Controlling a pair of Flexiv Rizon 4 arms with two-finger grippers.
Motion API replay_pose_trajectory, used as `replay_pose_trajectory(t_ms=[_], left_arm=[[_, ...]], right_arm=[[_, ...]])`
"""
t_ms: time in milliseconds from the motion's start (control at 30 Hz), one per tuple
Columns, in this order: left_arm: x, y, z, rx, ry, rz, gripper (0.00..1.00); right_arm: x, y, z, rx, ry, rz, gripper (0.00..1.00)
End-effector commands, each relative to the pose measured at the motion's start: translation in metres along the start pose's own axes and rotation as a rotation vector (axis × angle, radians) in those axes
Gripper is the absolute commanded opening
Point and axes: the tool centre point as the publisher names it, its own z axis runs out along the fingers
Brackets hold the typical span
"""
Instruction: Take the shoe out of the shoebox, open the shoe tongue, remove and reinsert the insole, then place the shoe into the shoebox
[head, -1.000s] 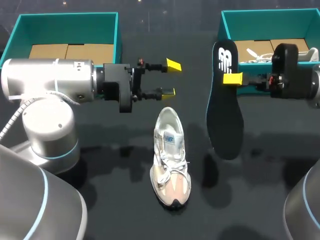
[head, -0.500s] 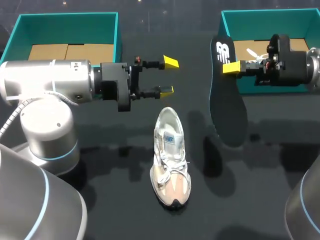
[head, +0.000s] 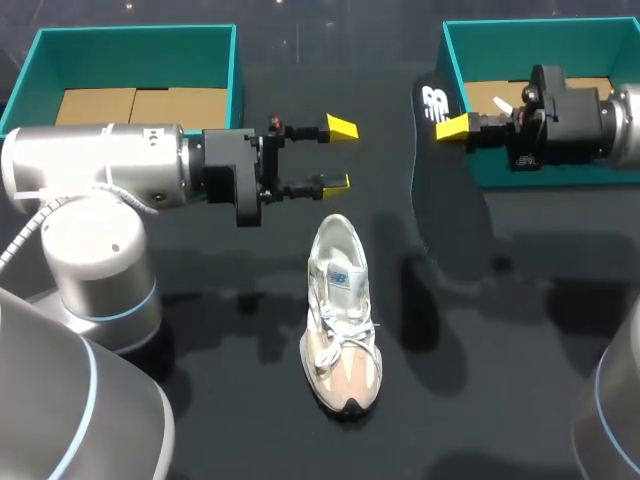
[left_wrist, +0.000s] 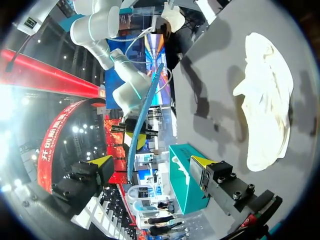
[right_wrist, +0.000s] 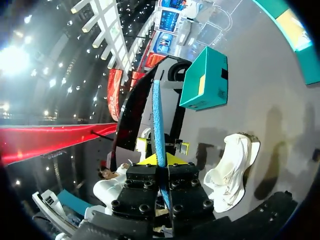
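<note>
Clamping insole (head: 450, 200) rim, right jaws; shoe (head: 340, 315) well apart.

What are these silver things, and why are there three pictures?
Those silver things are two robot arms. Each ends in a gripper: two fingers with yellow tips. One picture comes from a camera high up, looking down on the dark table. The other two come from small cameras on the arms' wrists. A white shoe lies on the table, with the left shoebox and the right shoebox behind it. The right gripper pinches a black insole, the soft pad from inside a shoe. The left gripper is open and empty, near the shoe's heel.
</note>
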Motion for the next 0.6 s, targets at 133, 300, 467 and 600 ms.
replay_pose_trajectory(t_ms=[133,300,467,600], left_arm=[[0.002,-0.009,0.003,0.004,-0.036,0.008,1.0],[-0.001,-0.012,0.006,0.01,-0.055,0.01,1.0],[-0.004,-0.014,0.009,0.011,-0.068,0.006,0.94],[-0.003,-0.014,0.013,0.006,-0.069,0.001,0.83]], right_arm=[[-0.009,0.02,0.02,0.065,-0.043,0.107,0.0],[-0.019,0.028,0.032,0.085,-0.063,0.176,0.0],[-0.032,0.033,0.042,0.083,-0.082,0.208,0.0],[-0.041,0.035,0.049,0.058,-0.086,0.237,0.0]])
